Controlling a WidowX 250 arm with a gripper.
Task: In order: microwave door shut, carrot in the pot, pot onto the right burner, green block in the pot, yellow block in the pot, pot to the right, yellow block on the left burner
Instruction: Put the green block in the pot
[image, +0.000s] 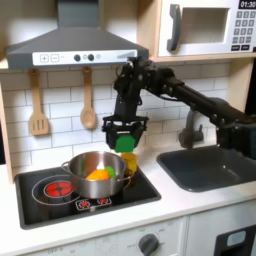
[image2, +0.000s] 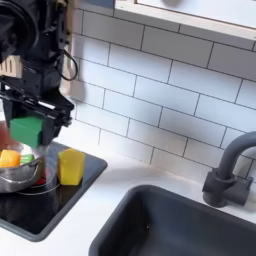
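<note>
My gripper (image: 125, 137) is shut on the green block (image: 125, 143) and holds it in the air above the right rim of the pot (image: 95, 172). The steel pot covers the right burner, and the orange carrot (image: 97, 175) lies inside it. Just right of the pot the yellow block (image: 129, 163) stands on the cooktop. The left burner (image: 58, 187) is bare. The microwave door (image: 203, 28) is shut. In the second exterior view the gripper (image2: 28, 122) holds the green block (image2: 25, 131) over the pot (image2: 18, 172), with the carrot (image2: 8, 158) inside and the yellow block (image2: 70, 167) beside it.
A range hood (image: 75, 45) hangs above the cooktop (image: 140, 190), and two wooden utensils (image: 88, 100) hang on the tiled wall. To the right are a dark sink (image: 215, 165) and a faucet (image2: 225, 172). The white counter (image: 170, 205) runs along the front.
</note>
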